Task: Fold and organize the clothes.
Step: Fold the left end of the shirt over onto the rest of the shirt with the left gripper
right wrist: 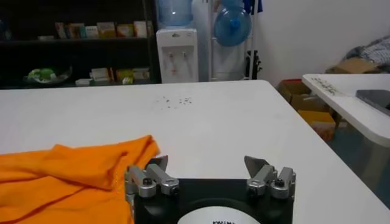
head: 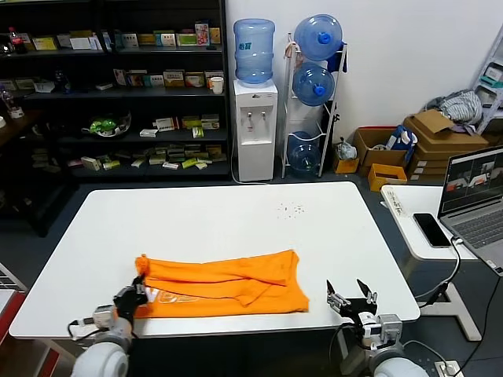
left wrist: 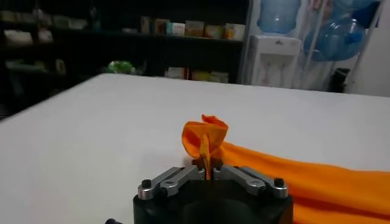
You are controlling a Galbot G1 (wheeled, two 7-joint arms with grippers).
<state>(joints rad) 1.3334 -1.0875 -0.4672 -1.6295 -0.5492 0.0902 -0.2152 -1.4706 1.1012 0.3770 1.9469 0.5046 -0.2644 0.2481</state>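
My office-cum-storeroom: dark stocked shelves, white water dispenser, blue spare water bottles, open grey laptop.

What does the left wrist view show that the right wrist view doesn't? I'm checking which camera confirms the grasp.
Only the left wrist view shows the left gripper shut on a bunched corner of the orange T-shirt. Only the right wrist view shows the right gripper open, empty, beside the shirt's other end, plus the side table's edge. Both show the white table, shirt, shelves and water dispenser.
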